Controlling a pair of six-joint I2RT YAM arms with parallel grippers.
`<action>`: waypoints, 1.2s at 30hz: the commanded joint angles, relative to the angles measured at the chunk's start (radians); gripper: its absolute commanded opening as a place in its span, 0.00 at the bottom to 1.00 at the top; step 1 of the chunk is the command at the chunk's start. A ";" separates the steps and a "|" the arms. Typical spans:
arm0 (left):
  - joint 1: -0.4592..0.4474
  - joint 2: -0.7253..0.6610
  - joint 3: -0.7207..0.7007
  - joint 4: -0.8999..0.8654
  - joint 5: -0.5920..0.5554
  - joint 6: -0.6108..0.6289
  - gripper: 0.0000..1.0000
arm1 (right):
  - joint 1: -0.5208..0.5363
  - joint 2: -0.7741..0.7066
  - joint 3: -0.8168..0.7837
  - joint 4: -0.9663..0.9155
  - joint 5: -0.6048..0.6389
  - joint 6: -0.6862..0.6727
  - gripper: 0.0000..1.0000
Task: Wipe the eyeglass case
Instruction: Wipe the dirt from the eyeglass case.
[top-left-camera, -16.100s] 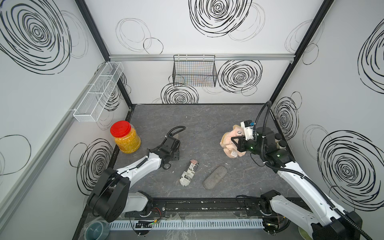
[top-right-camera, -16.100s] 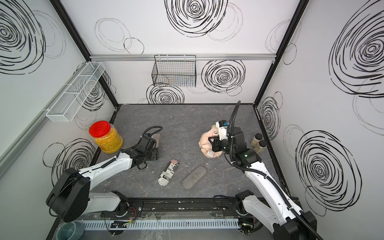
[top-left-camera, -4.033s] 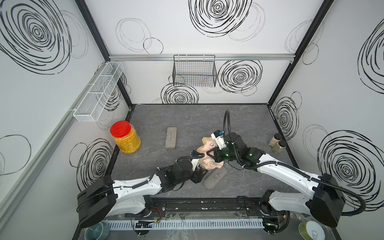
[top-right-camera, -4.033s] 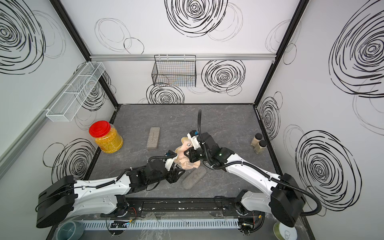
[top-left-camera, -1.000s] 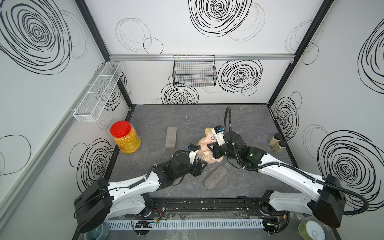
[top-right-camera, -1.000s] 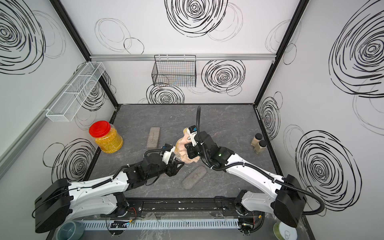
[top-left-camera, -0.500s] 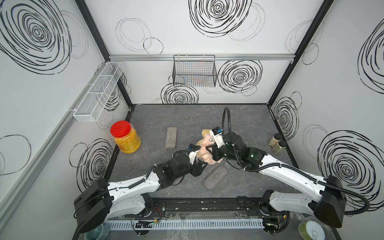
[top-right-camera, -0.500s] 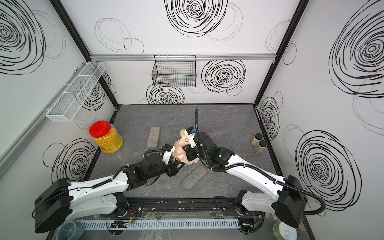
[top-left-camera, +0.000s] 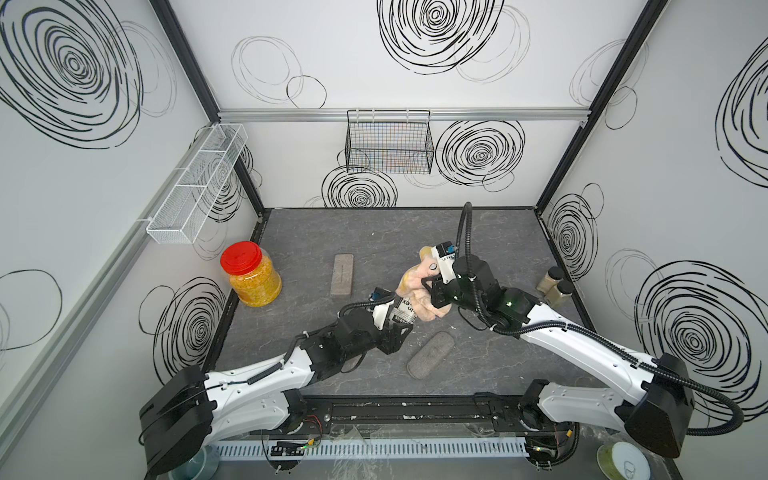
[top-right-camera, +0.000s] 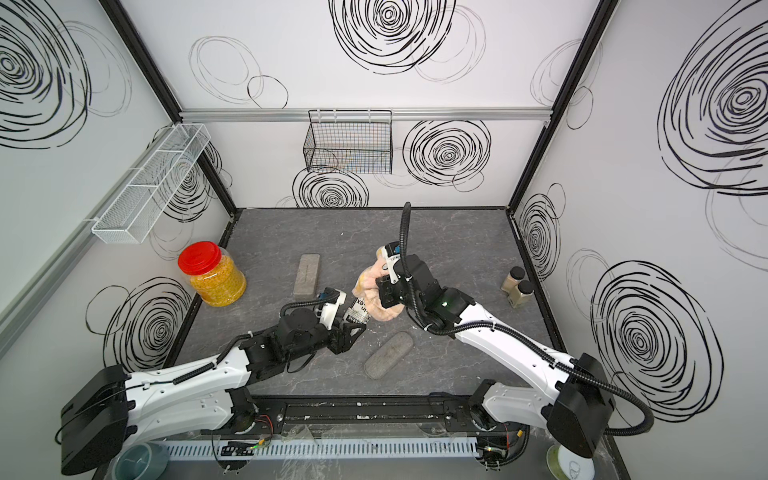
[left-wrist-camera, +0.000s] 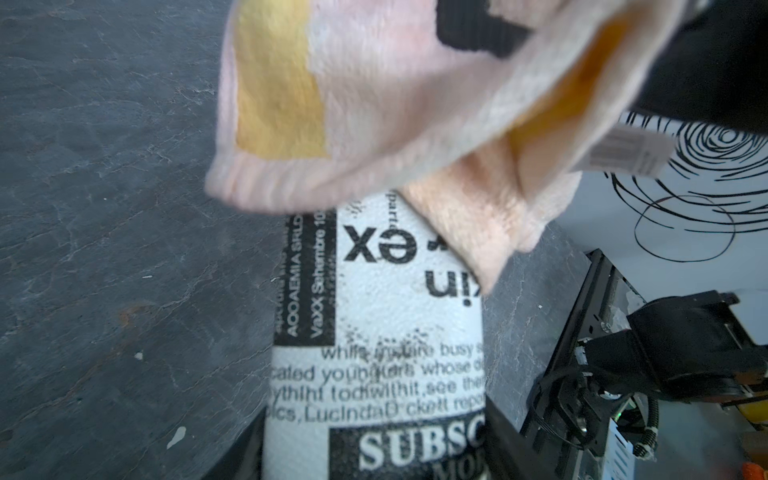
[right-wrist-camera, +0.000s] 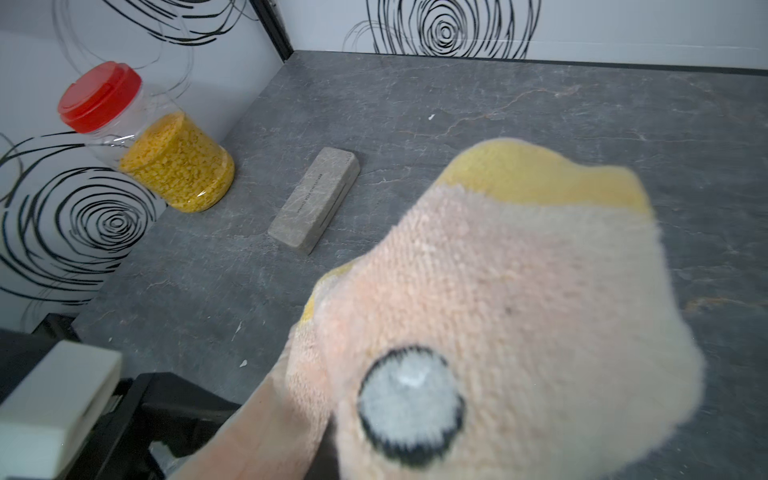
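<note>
The left gripper (top-left-camera: 400, 329) clamps the newsprint-patterned cylindrical eyeglass case (left-wrist-camera: 376, 332), raised above the middle of the grey stone-look tabletop (top-left-camera: 374, 232). The right gripper (top-left-camera: 432, 287) pinches a pink-and-yellow plush cloth (top-left-camera: 414, 279) draped over the case's far end. Wiping looks under way, with the printed body nearer the clamp left to do.

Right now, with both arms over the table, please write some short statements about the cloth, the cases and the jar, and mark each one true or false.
1. The left fingers are shut on the newsprint eyeglass case. True.
2. The pink cloth lies flat on the table. False: the right fingers hold it up against the newsprint eyeglass case.
3. The jar has a red lid. True.
4. The grey oval case lies on top of the jar. False: it lies on the table.
5. The grey rectangular box touches the jar. False: they stand apart.
</note>
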 joint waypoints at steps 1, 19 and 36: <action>0.008 -0.016 -0.001 0.073 -0.001 -0.007 0.62 | 0.052 0.009 0.011 0.076 -0.132 -0.034 0.01; 0.185 -0.055 -0.068 0.218 0.391 -0.181 0.62 | -0.085 -0.119 -0.007 -0.052 0.193 0.054 0.01; 0.337 0.030 -0.020 0.378 0.716 -0.376 0.63 | 0.073 -0.096 -0.015 0.083 -0.356 -0.092 0.03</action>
